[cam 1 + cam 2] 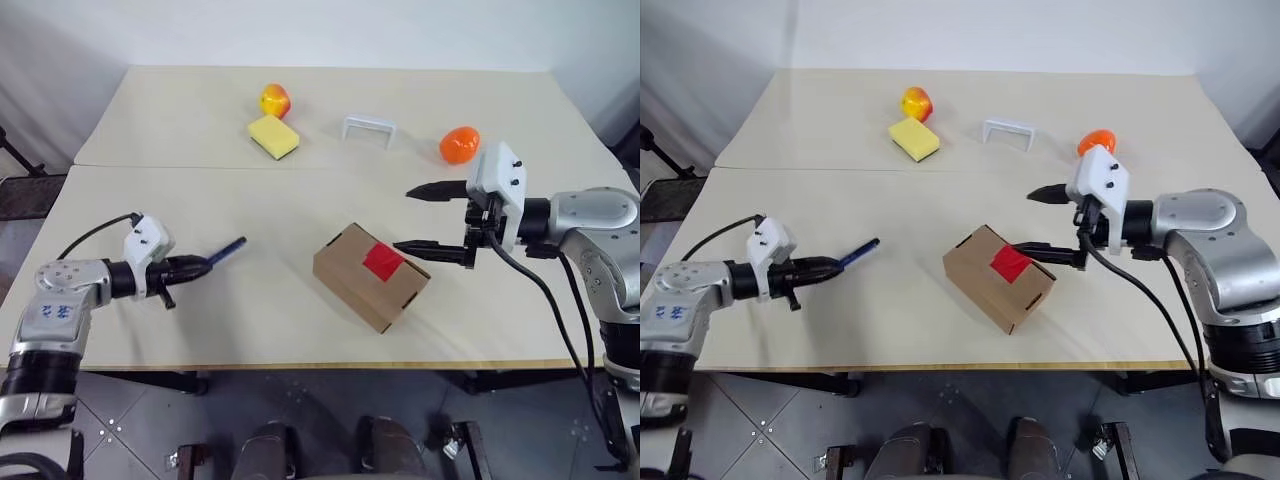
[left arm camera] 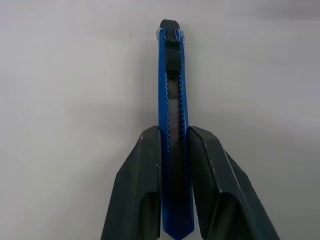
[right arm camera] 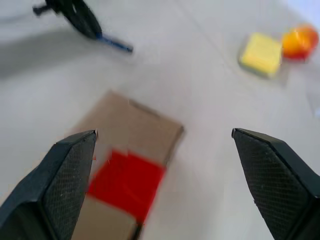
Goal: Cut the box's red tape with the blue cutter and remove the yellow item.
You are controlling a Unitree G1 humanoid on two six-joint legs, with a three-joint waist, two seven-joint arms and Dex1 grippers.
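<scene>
The brown cardboard box [image 1: 370, 278] lies closed near the table's front middle, with the red tape [image 1: 382, 262] across its top seam. My left gripper [image 1: 195, 266] is to the box's left, shut on the blue cutter [image 1: 225, 251], whose tip points toward the box. In the left wrist view the cutter [image 2: 172, 100] stands clamped between the two fingers [image 2: 142, 180]. My right gripper [image 1: 402, 219] hovers wide open just right of the box, above its tape end. The right wrist view looks down on the box [image 3: 140, 125] and the tape [image 3: 125, 180]. The yellow item is in plain view.
At the back of the table sit a yellow sponge [image 1: 273, 136], a yellow-red apple [image 1: 275, 100], a white bracket [image 1: 369, 127] and an orange fruit [image 1: 459, 145]. The table's front edge [image 1: 300, 366] runs just below the box.
</scene>
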